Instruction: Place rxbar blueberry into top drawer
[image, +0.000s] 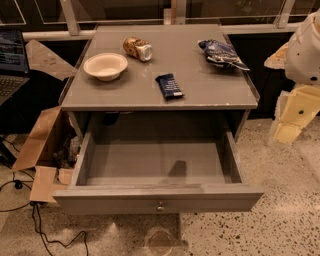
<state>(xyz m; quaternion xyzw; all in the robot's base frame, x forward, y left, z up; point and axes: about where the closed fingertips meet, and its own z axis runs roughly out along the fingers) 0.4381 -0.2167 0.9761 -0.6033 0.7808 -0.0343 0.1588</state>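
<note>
The rxbar blueberry (169, 85), a small flat dark navy bar, lies on the grey cabinet top near its front edge, a little right of centre. The top drawer (159, 199) is pulled wide open below it, and nothing lies inside. Its front panel has a small round metal knob (160, 206) at the centre. My gripper (289, 131) hangs at the right edge of the view. It is beside the cabinet's right side, well apart from the bar, well above the level of the cabinet top. It holds nothing that I can see.
On the cabinet top are a white bowl (105, 65) at the left, a tipped can (137, 49) behind it and a crinkled blue-and-white chip bag (221, 54) at the back right. Cardboard pieces (39, 138), cables and a laptop (11, 60) are at the left.
</note>
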